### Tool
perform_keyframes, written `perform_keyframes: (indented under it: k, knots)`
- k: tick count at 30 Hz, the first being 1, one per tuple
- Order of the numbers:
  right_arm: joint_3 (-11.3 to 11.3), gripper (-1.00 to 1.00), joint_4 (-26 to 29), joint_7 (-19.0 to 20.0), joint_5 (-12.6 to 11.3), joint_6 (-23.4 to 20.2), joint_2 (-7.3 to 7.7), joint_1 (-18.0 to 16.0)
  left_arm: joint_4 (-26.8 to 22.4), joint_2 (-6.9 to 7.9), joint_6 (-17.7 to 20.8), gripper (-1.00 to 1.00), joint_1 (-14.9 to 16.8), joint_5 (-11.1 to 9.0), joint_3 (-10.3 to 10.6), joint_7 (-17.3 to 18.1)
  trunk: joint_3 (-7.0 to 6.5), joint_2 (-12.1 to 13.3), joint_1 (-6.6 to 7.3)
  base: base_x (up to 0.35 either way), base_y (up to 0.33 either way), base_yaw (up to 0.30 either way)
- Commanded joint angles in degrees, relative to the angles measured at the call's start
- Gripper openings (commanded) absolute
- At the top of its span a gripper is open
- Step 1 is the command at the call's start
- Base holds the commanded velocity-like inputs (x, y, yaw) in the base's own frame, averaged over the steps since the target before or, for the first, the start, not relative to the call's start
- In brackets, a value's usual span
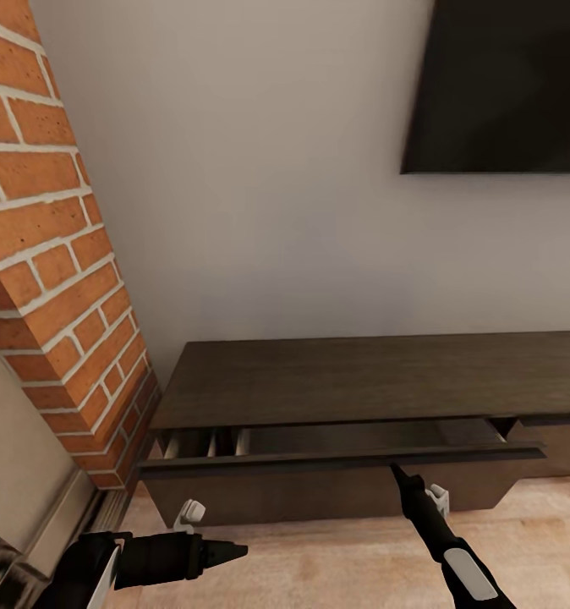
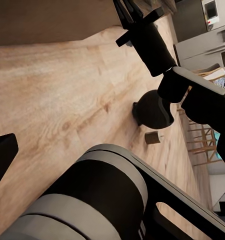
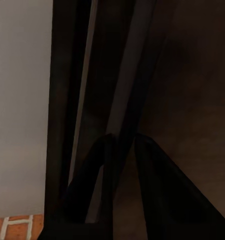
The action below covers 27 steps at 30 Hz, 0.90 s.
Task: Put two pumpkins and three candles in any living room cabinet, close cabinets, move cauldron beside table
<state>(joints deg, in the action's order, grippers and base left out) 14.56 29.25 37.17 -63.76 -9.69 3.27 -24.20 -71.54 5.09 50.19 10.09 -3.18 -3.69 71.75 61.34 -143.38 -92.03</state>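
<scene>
A pale wood floor [image 1: 336,550] is seen in front of the cabinet [image 1: 361,381], which is set against a plain light wall [image 1: 260,186]. A brick column [image 1: 57,254] stands just beside the cabinet's end, and a dark screen [image 1: 505,85] is mounted on the wall above it. The cabinet is long, low and dark brown, with a flat top. Its drawer [image 1: 336,474] is pulled partly out, so that a gap is left under the top. The right gripper [image 1: 395,468] is placed at the drawer's upper front edge; in the right wrist view its fingers [image 3: 157,185] are set narrowly on either side of that edge. The left gripper [image 1: 234,550] is held low over the floor before the cabinet; whether it is parted cannot be told. In the left wrist view the cauldron [image 2: 151,110] is seen on the floor, with a small brown cylinder [image 2: 153,137] just beside it.
</scene>
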Motion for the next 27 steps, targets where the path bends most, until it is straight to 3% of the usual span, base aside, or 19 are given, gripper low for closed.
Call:
perform_keyframes:
  k: [1, 27]
  knots:
    - [0.11, -1.00, 0.81, 0.54, -1.17, -0.86, -0.02, -0.06, 0.00, 0.01, 0.54, 1.00, 0.02, -0.18, -0.01, 0.06, 0.04, -0.03, 0.02, -0.028, 0.006, 0.000]
    - [0.33, -1.00, 0.81, 0.48, -1.06, -0.86, 0.07, -0.06, 0.00, -0.06, 0.49, 1.00, 0.02, -0.24, -0.01, 0.04, 0.04, -0.03, 0.02, -0.019, 0.017, 0.000]
